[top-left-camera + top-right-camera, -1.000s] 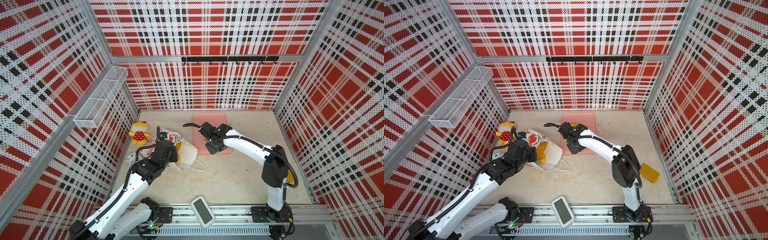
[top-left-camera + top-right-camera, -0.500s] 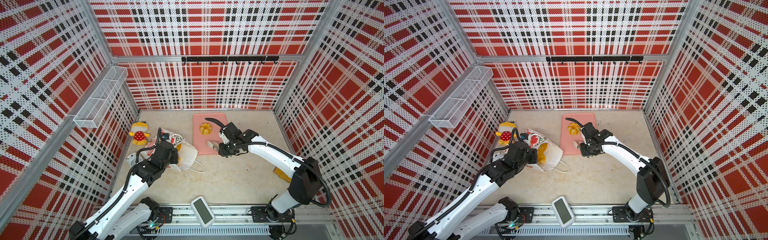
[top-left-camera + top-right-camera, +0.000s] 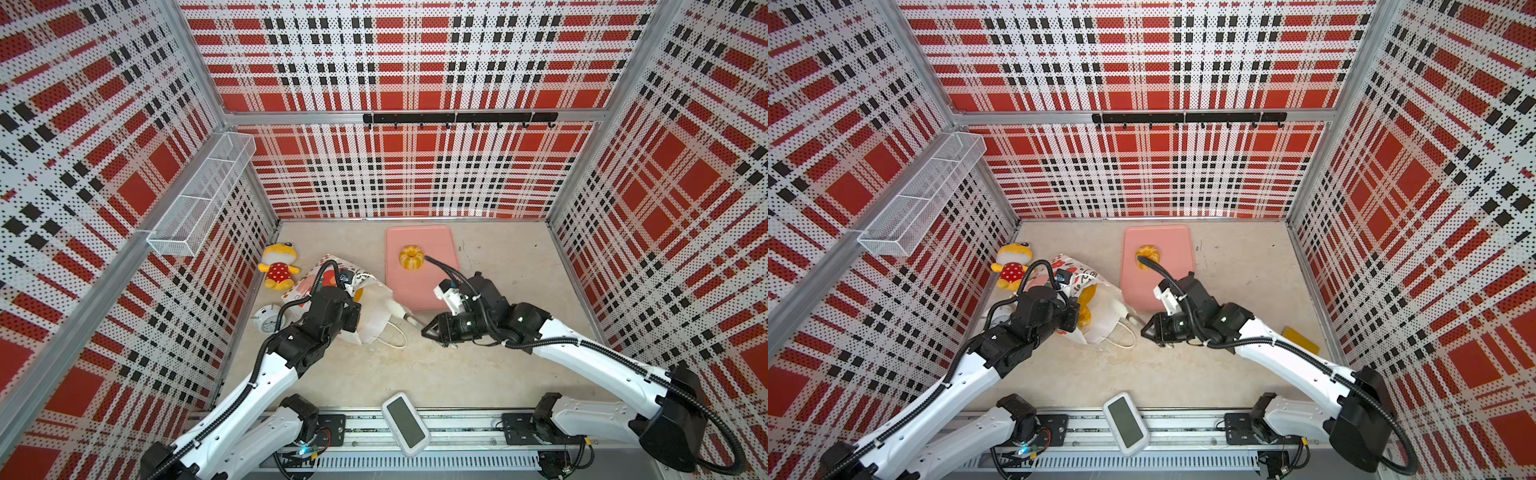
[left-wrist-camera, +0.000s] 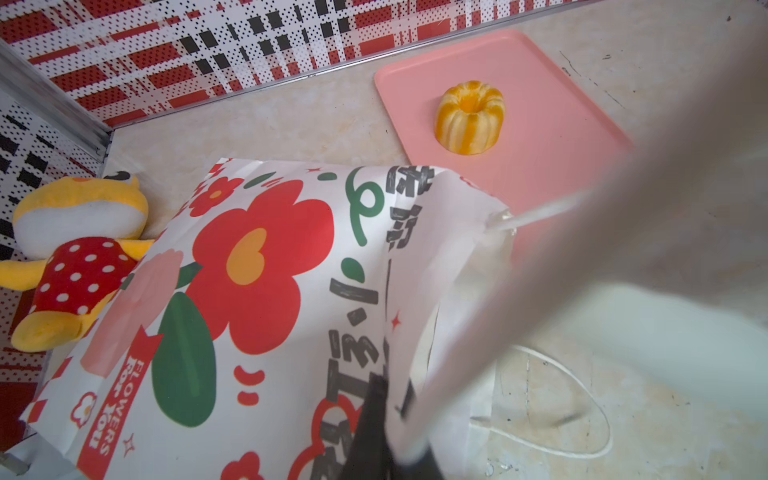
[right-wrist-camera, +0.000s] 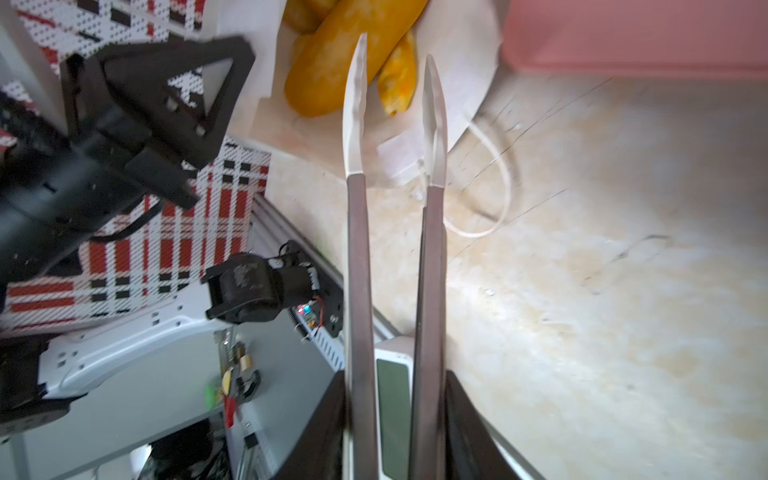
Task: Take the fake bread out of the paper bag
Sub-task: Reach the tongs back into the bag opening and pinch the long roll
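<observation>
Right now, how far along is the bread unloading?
Done: one ring cake sits on the pink tray.
In hand: left gripper pinches the paper bag rim; right gripper holds tongs, tips empty, at the bag's mouth.
Left: a long loaf and a smaller bread inside the bag, possibly more.

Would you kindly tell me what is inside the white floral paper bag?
At the open mouth of the white floral paper bag, a long golden-yellow toy loaf and a smaller yellow toy bread show. Anything deeper is hidden by the paper walls.
</observation>
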You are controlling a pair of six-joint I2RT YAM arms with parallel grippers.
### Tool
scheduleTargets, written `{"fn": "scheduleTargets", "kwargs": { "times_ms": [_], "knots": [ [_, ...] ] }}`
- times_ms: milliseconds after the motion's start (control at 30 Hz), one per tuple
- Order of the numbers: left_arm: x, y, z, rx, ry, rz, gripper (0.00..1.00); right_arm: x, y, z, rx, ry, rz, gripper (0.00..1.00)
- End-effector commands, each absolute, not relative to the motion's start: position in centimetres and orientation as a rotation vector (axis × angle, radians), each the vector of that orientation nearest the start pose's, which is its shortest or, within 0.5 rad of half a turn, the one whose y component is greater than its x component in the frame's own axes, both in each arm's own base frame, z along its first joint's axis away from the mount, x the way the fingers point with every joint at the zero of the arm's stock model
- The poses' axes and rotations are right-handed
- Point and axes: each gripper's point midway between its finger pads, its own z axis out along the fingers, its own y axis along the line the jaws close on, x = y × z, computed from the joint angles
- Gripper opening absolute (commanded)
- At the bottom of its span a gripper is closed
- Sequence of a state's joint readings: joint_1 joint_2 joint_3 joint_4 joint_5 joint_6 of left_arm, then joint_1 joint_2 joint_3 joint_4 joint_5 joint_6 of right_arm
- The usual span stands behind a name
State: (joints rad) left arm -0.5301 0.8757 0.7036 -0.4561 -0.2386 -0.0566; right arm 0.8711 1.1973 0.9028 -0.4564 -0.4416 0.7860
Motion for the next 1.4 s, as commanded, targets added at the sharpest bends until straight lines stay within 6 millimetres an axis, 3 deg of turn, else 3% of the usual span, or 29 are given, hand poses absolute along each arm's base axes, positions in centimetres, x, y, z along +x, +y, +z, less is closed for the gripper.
{"fn": "scheduleTargets", "kwargs": {
  "times_ms": [0, 600, 800, 1100, 1233, 1367],
  "knots": [
    [28.1, -12.9, 19.7, 0.467, 2.091, -0.102, 0.0, 16.4, 33.8, 21.7, -0.264, 2.471, 1.489, 0.35],
    [27.8, -12.8, 18.7, 0.533, 2.085, -0.022, 0.0, 24.4, 41.0, 18.1, -0.011, 2.392, 1.67, 0.42],
    [27.6, -12.9, 18.7, 0.56, 2.08, -0.006, 0.0, 25.7, 42.0, 17.8, 0.033, 2.351, 1.735, 0.43],
    [27.3, -13.2, 18.5, 0.582, 2.083, -0.013, 0.0, 26.0, 41.8, 14.7, 0.145, 2.457, 1.679, 0.46],
    [27.2, -13.3, 18.5, 0.589, 2.078, -0.008, 0.0, 25.9, 41.2, 14.8, 0.13, 2.473, 1.62, 0.46],
    [27.3, -13.4, 18.5, 0.59, 2.078, -0.009, 0.0, 26.3, 42.0, 14.9, 0.095, 2.472, 1.635, 0.46]
  ]
}}
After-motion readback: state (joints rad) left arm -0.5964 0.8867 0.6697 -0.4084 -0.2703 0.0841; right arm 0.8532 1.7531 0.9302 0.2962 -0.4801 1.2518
